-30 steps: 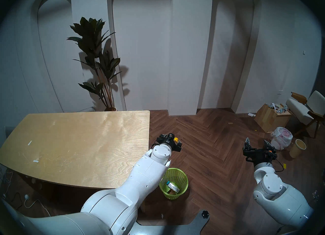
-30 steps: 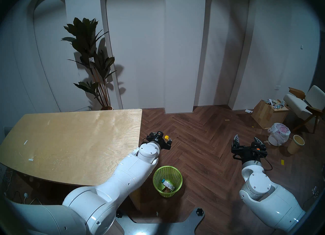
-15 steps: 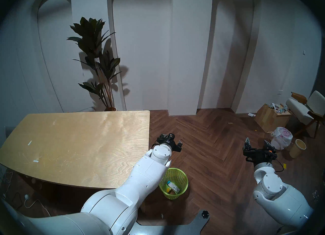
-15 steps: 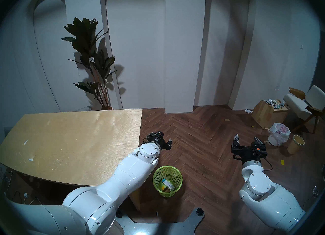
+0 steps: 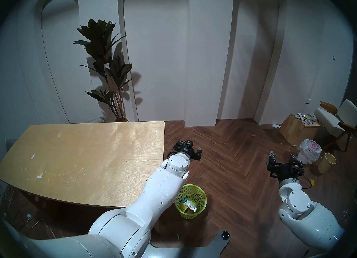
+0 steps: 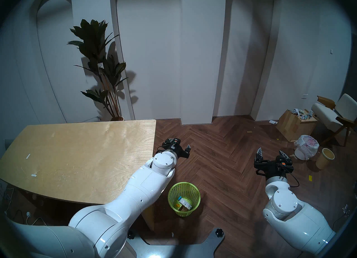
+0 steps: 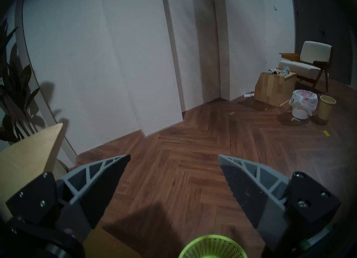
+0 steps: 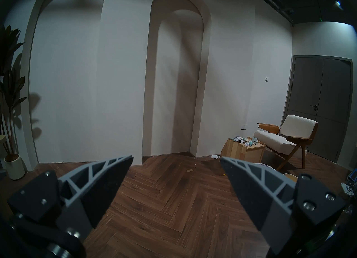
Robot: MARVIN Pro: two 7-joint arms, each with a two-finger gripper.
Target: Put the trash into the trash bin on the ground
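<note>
- Left claw (image 7: 173, 159): fingers spread wide apart w/ nothing between them; in head view (image 5: 190, 147) it hangs over the wood floor just off the right edge of the table (image 5: 87, 155), beyond the bin.
- Left claw's fingers (image 7: 100, 186) point out toward the wall, slightly downward; only bare floor shows in the gap.
- Right claw (image 8: 176, 160): also spread apart, empty; in head view (image 5: 282, 155) it sits well to the right, level, aimed at the far wall.
- Trash bin (image 5: 190, 200): lime-green mesh basket, upright on the floor near the table's front right corner, partly tucked under the left forearm in head view. Its rim (image 7: 212, 247) peeks in at the bottom of left wrist view, below & between the fingers.
- Trash all inside the bin: blue-and-white carton (image 5: 190, 205) lying slanted on top; crushed box (image 5: 189, 211) under it, mostly hidden; yellow paper ball (image 5: 182, 207) at the carton's left side, small, hard to make out.
- Table top carries only white tape strips (image 5: 32, 156).
- Far right, away from the arms: white bin w/ plastic bag (image 5: 309, 151), beige cylindrical bin (image 5: 326, 163) beside it, wooden box (image 5: 297, 129) and armchair (image 5: 336, 116) behind.
- Potted plant (image 5: 107, 68) stands by the wall behind the table.
</note>
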